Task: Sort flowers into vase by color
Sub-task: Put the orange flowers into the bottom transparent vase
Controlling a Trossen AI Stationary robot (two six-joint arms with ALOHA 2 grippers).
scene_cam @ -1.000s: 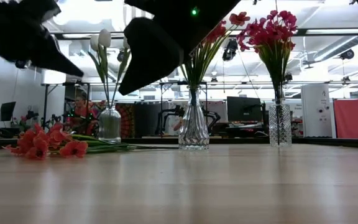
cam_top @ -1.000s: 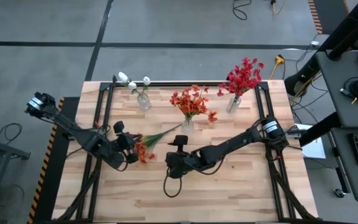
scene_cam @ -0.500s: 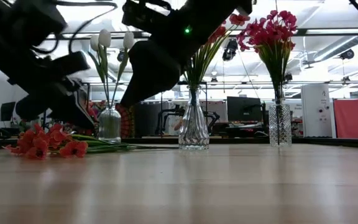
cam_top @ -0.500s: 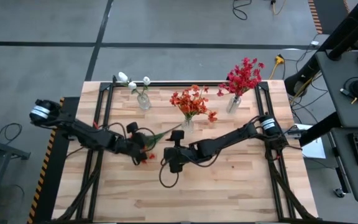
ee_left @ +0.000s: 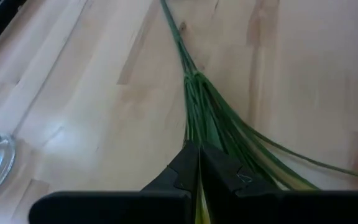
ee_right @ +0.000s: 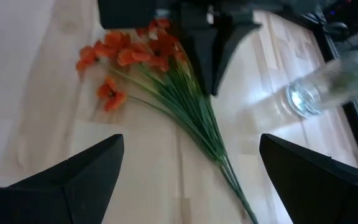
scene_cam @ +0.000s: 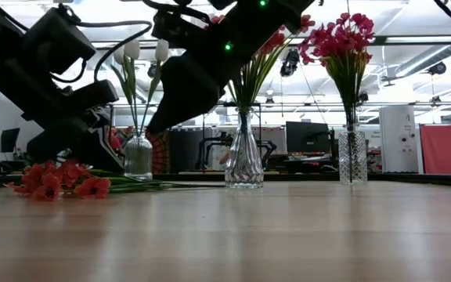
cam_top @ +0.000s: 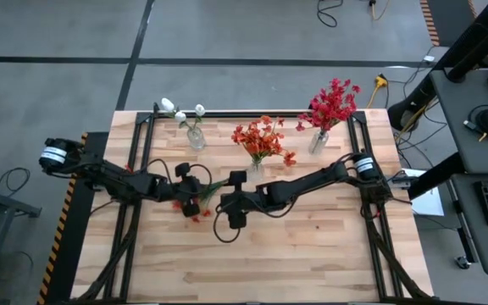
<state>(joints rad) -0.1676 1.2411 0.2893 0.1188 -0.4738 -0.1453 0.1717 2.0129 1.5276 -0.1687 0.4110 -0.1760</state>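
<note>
An orange flower spray (cam_top: 200, 201) lies flat on the table, blooms (ee_right: 129, 53) toward the left and its green stem (ee_right: 219, 155) running toward the orange vase (cam_top: 255, 172). My left gripper (ee_left: 199, 163) is shut and slants down, with its tip at the green leaves (ee_left: 219, 121) just behind the blooms. My right gripper (ee_right: 191, 171) stands open above the stem, clear of it. White flowers stand in a vase (cam_top: 196, 138) and red flowers in another (cam_top: 318, 141). My left gripper has its shut fingertips (ee_right: 213, 84) right over the spray's green leaves beside the blooms, slanting down from the table's left. I cannot tell whether they touch the leaves. The spray lies flat on the table.
The three glass vases stand in a row along the far side (scene_cam: 244, 160). Black frame rails (cam_top: 134, 161) run along the table's left and right sides. Bare wood (cam_top: 295, 254) lies toward the near edge.
My left gripper has come down and gone toward the far right, tipping its shut fingers onto the spray's leaves behind the blooms. My right gripper, still open, has drifted toward the table's left and far side over the stem. The spray has not moved.
</note>
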